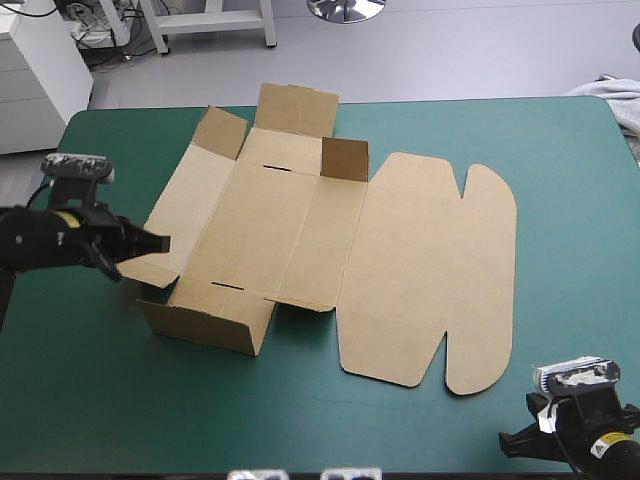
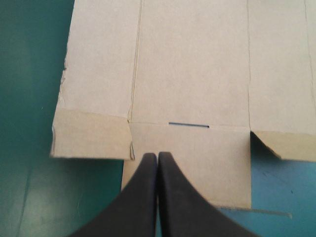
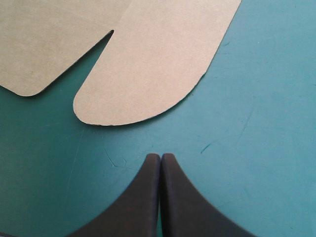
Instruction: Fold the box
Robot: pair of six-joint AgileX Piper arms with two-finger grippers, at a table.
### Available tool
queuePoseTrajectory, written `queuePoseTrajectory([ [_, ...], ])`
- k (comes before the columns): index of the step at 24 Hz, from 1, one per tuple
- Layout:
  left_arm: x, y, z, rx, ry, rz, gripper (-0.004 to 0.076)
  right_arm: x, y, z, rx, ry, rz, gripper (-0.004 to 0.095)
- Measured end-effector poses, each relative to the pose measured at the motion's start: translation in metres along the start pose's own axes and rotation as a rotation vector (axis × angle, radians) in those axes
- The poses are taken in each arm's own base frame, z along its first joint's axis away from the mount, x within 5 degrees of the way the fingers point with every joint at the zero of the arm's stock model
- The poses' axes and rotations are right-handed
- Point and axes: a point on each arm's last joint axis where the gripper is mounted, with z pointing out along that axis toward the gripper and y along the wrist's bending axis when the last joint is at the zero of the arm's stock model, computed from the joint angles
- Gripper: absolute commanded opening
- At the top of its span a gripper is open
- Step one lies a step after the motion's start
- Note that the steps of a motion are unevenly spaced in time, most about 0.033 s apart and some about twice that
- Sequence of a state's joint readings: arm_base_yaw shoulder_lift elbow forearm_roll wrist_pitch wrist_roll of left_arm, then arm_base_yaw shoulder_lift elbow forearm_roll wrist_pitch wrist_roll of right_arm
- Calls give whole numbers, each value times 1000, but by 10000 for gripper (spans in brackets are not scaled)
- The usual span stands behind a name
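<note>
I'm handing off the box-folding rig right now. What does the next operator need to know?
Left gripper: shut, tip over a flap at the left edge of the box; no clear grip on it.
Right gripper: shut, holding nothing, over the table just short of the lid's rounded tab.
Done: near wall and far corner flaps are raised.
Left: the left side lies low, nothing looks tucked, and the lid is flat.

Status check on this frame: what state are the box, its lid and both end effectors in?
box: partly folded, near wall raised, far flaps up.
lid: flat on the teal-green cover.
left end effector: shut, over a box flap.
right end effector: shut, over bare cover beside the lid's rounded tab.
</note>
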State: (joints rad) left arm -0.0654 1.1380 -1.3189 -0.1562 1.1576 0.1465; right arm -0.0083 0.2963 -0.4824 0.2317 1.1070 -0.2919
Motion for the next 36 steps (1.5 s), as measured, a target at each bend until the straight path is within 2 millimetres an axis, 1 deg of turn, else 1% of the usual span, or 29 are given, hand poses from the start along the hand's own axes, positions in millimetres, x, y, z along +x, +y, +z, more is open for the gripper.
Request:
queuePoseTrajectory([
  [1,-10,2,11,1,18,-3,-10,0,0,0,0,0,0,-19],
  [4,-35,7,31,3,39,-6,-10,0,0,0,0,0,0,-19],
  [7,-56,13,54,5,60,-9,-10,0,0,0,0,0,0,-19],
  [10,-75,19,73,2,67,-14,-10,0,0,0,0,0,0,-19],
  [11,-86,25,82,2,64,-30,-10,0,0,0,0,0,0,-19],
  [12,-91,31,88,2,67,-43,-10,0,0,0,0,0,0,-19],
  [13,-98,44,99,4,75,-76,-10,0,0,0,0,0,0,-19],
  [14,-101,51,104,11,72,-98,-10,0,0,0,0,0,0,-19],
  [15,-105,65,110,37,66,-150,-10,0,0,0,0,0,0,-19],
  [16,-107,73,114,52,63,-181,-10,0,0,0,0,0,0,-19],
  [17,-108,89,119,82,61,-231,-10,0,0,0,0,0,0,-19],
  [18,-107,98,122,95,64,-262,-10,0,0,0,0,0,0,-19],
  [20,-97,132,134,111,93,-333,-10,0,0,0,0,0,0,-19],
  [21,-94,140,136,111,100,-336,-10,0,0,0,0,0,0,-19],
  [22,-90,153,141,107,108,-329,-10,0,0,0,0,0,0,-19],
  [24,-83,168,149,100,123,-296,-10,0,0,0,0,0,0,-19],
  [26,-80,173,157,106,135,-242,-9,0,0,0,0,0,0,-19],
  [29,-78,175,164,118,144,-202,4,0,0,0,0,0,0,-19],
  [31,-77,176,168,122,150,-191,50,0,0,0,0,0,0,-19],
  [32,-76,177,170,124,154,-192,90,0,0,0,0,0,0,-19],
  [35,-73,180,180,131,174,-198,264,0,0,0,0,0,0,-19],
  [36,-72,181,184,134,182,-204,336,0,0,0,0,0,0,-19],
])
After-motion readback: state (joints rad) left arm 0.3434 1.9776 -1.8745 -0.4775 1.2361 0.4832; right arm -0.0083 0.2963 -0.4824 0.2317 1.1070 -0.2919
